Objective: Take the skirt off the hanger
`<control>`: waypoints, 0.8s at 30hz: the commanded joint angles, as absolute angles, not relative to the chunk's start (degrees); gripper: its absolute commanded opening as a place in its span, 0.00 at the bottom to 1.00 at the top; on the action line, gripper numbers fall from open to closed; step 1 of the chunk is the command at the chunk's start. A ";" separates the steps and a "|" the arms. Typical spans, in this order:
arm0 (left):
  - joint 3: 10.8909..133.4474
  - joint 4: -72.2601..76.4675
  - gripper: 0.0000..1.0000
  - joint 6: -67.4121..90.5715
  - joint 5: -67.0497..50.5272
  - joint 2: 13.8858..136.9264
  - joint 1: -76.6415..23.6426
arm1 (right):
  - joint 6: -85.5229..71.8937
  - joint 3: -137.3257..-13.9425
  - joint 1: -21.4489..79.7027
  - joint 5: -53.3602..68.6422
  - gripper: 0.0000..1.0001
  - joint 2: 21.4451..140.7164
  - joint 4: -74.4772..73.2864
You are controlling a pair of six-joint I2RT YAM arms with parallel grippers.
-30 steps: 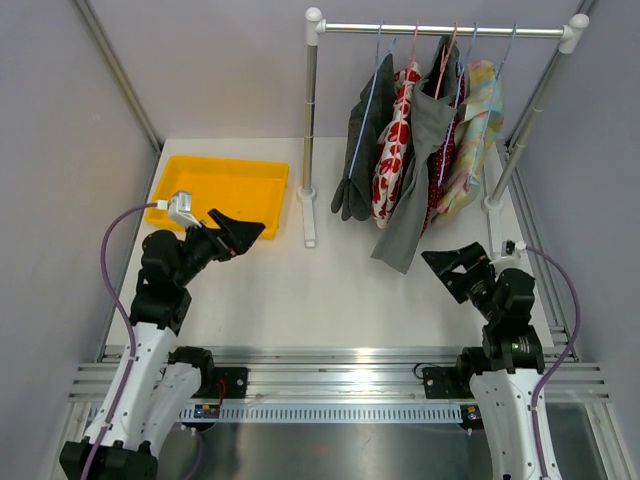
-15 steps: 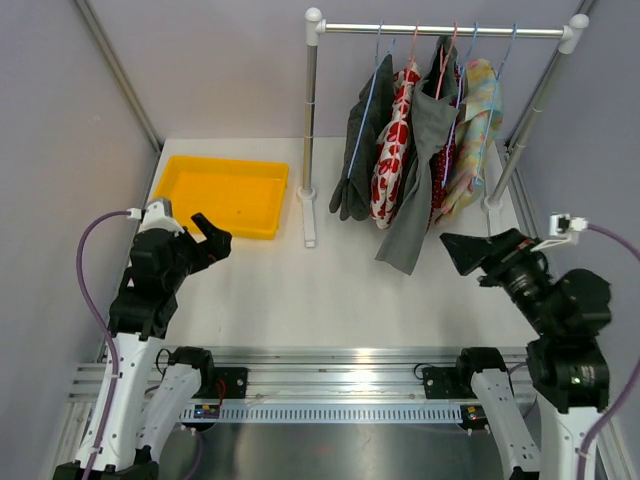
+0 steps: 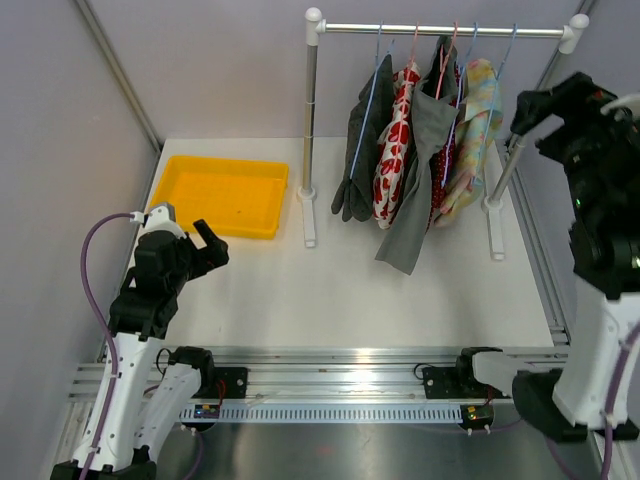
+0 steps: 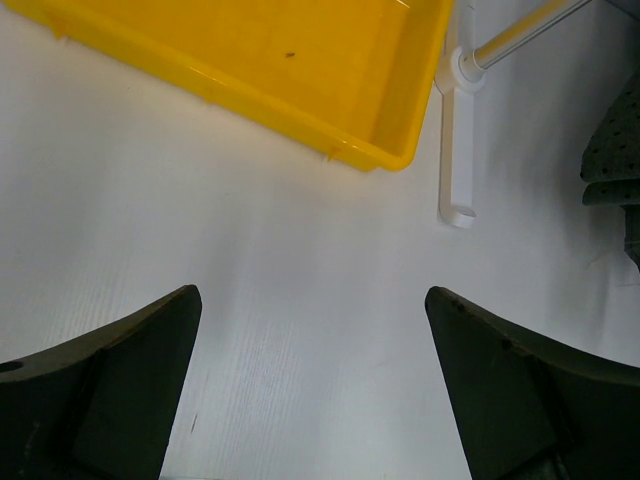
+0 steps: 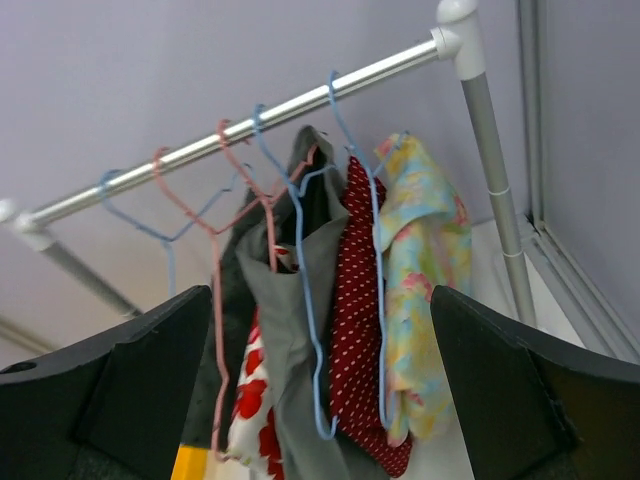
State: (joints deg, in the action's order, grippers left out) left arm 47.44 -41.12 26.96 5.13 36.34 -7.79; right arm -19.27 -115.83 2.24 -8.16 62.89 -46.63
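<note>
Approach step — the right gripper [image 5: 320, 300], jaws spread, faces the grey skirt [image 5: 285, 340] on its hanger [image 5: 268, 235] on the rail [image 5: 300, 100] by the far right corner of the surface [image 3: 300, 290]; next it must reach in and pinch the cloth, while the left gripper [image 4: 312, 292], jaws spread too, hovers by the left edge.

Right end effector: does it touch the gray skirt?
Apart. The top view shows the right end effector clear of the gray skirt, with a floral garment hanging between them.

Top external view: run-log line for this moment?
left jaws open, low over table | right jaws open, high facing rack | grey skirt hanging, untouched
</note>
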 commanded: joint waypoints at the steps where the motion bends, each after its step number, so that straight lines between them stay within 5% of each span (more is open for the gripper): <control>1: 48.52 -40.25 0.98 25.75 6.42 35.68 -8.00 | -15.82 -121.10 2.46 -14.59 0.98 73.64 -51.51; 9: 48.52 -40.52 0.98 25.93 6.68 35.60 -8.00 | -16.35 -126.30 2.55 -14.33 0.92 86.22 -49.14; 17: 48.43 -40.34 0.98 25.93 6.15 36.30 -8.00 | -16.26 -118.05 2.55 -15.64 0.78 88.68 -44.30; 24: 48.43 -40.43 0.98 26.02 5.98 36.47 -8.00 | -17.40 -114.26 2.55 -15.21 0.75 91.75 -42.89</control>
